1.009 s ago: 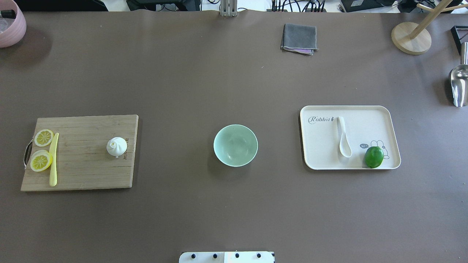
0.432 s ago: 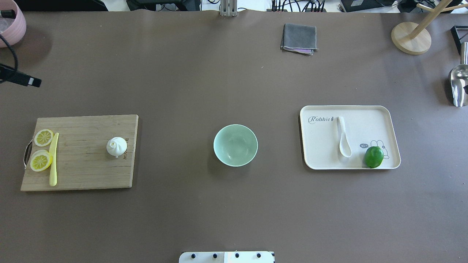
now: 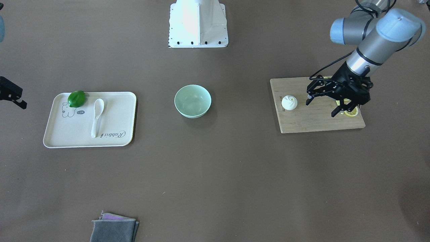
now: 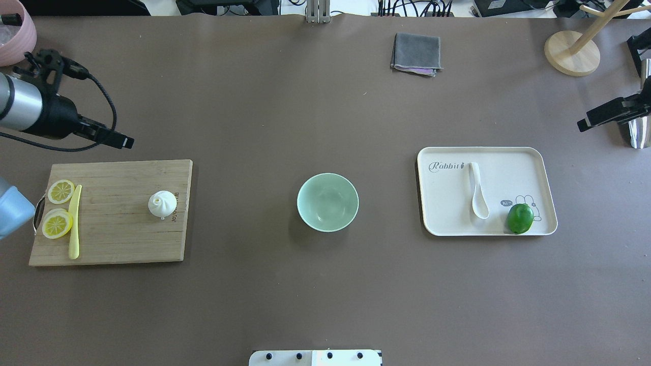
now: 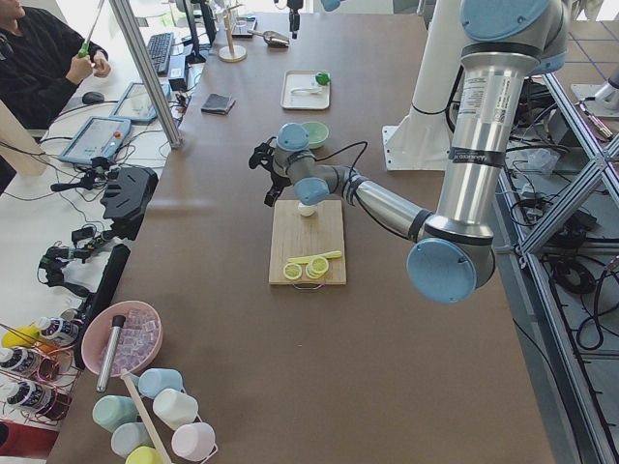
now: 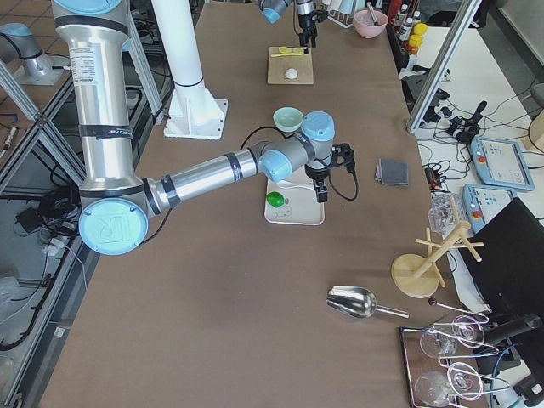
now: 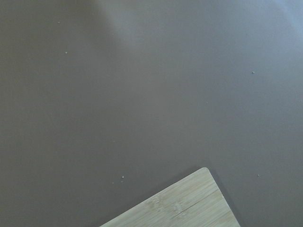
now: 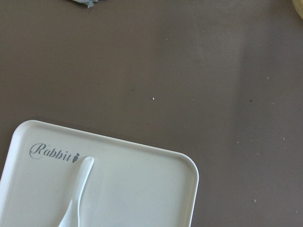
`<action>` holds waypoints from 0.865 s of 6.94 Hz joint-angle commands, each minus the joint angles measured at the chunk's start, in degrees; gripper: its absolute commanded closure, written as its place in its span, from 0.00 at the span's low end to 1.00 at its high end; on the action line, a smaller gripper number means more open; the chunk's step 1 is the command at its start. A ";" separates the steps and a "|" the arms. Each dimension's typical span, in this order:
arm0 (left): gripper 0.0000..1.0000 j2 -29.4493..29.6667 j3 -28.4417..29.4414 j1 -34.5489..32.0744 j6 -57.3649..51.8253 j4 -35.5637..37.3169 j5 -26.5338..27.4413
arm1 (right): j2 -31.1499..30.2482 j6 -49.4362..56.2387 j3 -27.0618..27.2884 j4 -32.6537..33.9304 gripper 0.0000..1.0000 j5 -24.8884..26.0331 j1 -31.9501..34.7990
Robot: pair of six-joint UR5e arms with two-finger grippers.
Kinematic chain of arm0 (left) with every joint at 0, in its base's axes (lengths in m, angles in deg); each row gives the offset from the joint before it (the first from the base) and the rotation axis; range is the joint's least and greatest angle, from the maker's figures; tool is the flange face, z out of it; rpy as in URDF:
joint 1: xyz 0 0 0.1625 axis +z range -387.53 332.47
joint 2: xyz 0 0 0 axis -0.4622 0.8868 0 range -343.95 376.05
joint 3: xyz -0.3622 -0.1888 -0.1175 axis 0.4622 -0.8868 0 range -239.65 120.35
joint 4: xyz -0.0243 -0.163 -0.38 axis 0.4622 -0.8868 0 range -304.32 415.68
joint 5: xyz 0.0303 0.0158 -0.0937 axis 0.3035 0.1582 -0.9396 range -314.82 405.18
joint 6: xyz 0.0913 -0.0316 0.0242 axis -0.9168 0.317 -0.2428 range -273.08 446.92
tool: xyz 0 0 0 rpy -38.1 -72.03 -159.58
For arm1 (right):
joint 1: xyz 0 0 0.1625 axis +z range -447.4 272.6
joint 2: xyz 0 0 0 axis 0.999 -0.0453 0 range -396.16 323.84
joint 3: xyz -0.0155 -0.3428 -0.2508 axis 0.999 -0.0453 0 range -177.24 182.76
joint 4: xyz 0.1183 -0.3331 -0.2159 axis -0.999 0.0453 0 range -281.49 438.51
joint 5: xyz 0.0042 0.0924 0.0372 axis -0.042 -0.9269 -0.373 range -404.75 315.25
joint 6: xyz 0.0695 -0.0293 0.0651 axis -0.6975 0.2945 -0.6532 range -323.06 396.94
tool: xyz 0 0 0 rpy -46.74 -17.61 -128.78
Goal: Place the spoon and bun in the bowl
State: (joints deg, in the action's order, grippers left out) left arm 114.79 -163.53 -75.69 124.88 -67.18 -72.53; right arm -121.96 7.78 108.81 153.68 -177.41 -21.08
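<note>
The pale mint-green bowl (image 4: 327, 202) stands empty at the table's middle. The white bun (image 4: 162, 204) sits on a wooden cutting board (image 4: 112, 239) at the left. The white spoon (image 4: 478, 192) lies on a cream tray (image 4: 508, 168) at the right, and its handle shows in the right wrist view (image 8: 78, 194). My left gripper (image 3: 321, 107) is open and empty, raised above the board area, apart from the bun (image 3: 289, 102). My right gripper (image 6: 333, 174) looks open and empty, raised beyond the tray's far right corner, apart from the spoon.
Two lemon slices (image 4: 60, 191) and a yellow knife (image 4: 75, 223) lie on the board's left end. A green lime (image 4: 520, 218) sits on the tray. A grey cloth (image 4: 416, 53), a wooden stand (image 4: 572, 53), a metal scoop (image 4: 638, 134) and a pink bowl (image 4: 15, 35) stand along the far edge.
Both arms have come into the overhead view, the left from the left edge and the right from the right edge. The bowl, bun and spoon have not moved.
</note>
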 commanded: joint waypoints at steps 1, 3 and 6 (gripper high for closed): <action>0.02 -0.21 -0.18 5.52 3.07 -0.28 1.78 | 0.90 -2.40 -0.84 -0.38 0.00 1.00 -4.78; 0.02 -0.48 0.52 7.38 2.99 -0.10 1.87 | 2.82 -2.49 -4.51 -0.47 0.00 2.41 -8.04; 0.02 -0.65 3.07 7.56 2.29 -0.02 1.96 | 4.33 -5.46 -5.59 -0.47 0.00 2.32 -10.94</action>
State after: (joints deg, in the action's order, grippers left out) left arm 114.23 -161.33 -68.20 127.36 -67.32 -70.58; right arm -118.00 4.05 103.39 153.22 -175.05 -30.65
